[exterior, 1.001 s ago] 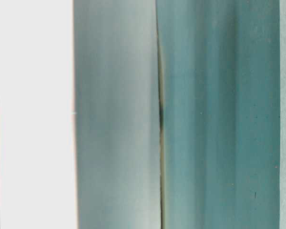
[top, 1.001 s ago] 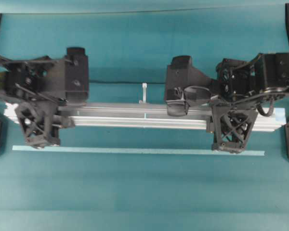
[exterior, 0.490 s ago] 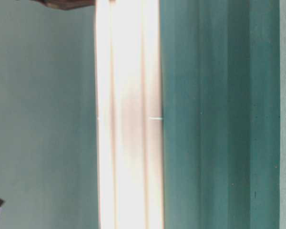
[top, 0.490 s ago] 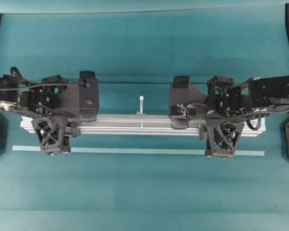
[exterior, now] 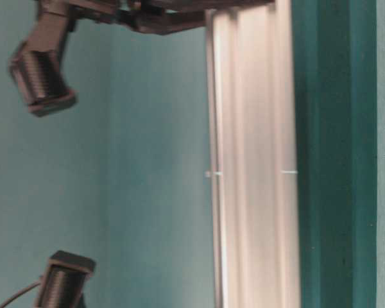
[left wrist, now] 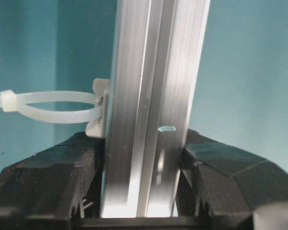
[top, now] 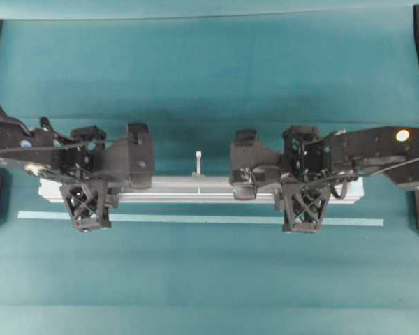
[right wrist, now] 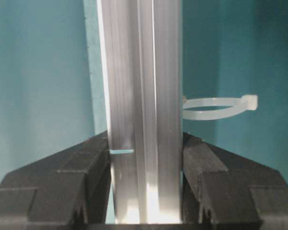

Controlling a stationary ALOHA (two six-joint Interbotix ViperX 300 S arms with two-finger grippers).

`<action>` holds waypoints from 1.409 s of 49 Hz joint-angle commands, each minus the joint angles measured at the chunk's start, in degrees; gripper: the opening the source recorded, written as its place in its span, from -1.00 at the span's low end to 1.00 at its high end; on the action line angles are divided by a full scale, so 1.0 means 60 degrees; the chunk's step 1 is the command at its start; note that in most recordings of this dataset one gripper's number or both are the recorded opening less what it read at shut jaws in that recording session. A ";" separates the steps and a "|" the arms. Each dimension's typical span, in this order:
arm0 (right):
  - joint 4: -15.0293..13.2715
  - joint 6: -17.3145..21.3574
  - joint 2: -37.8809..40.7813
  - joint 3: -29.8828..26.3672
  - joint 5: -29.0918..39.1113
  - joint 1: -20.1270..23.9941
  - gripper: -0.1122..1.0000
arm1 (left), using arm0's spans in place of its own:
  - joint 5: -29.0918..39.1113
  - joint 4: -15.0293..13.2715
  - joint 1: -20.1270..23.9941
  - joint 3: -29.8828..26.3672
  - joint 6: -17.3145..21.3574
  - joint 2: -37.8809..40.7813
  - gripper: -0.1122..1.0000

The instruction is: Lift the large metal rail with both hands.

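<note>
I found the left gripper (left wrist: 141, 191) clamped on the metal rail (top: 202, 190), its black fingers (left wrist: 53, 177) pressed against both long sides. The right gripper (right wrist: 144, 191) was clamped on the same rail in the same manner, fingers (right wrist: 62, 184) tight against each side. From overhead, the rail lay crosswise between the two arms, the left gripper (top: 89, 202) holding near one end and the right gripper (top: 304, 202) near the other, just beyond the pale tape strip (top: 195, 219) on the teal table (top: 209, 279). No containers were present. The wrist views showed a looped white cable tie (left wrist: 48, 106) fixed to the rail's edge; overhead I saw it only as a small white shape (top: 197, 162). The table-level view showed the rail (exterior: 253, 160) close and blurred.
</note>
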 commanded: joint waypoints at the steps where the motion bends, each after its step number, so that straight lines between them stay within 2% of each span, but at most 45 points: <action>1: -0.0015 -0.0220 0.0044 0.0015 -0.0732 0.0073 -0.11 | -0.0337 0.0015 0.0132 -0.0161 -0.0293 0.0117 -0.15; 11: -0.0029 -0.0220 0.0103 0.0483 -0.1553 0.0073 -0.11 | -0.0747 0.0000 0.0073 -0.0146 -0.0293 0.0425 -0.14; 30: -0.0029 -0.0190 0.0454 0.1011 -0.2344 0.0088 -0.11 | -0.1421 0.0000 0.0015 0.0161 -0.0322 0.0762 -0.14; 69: 0.0146 -0.0132 0.0645 0.1157 -0.2432 0.0308 -0.11 | -0.2314 0.0000 -0.0264 0.0190 -0.0234 0.1245 -0.15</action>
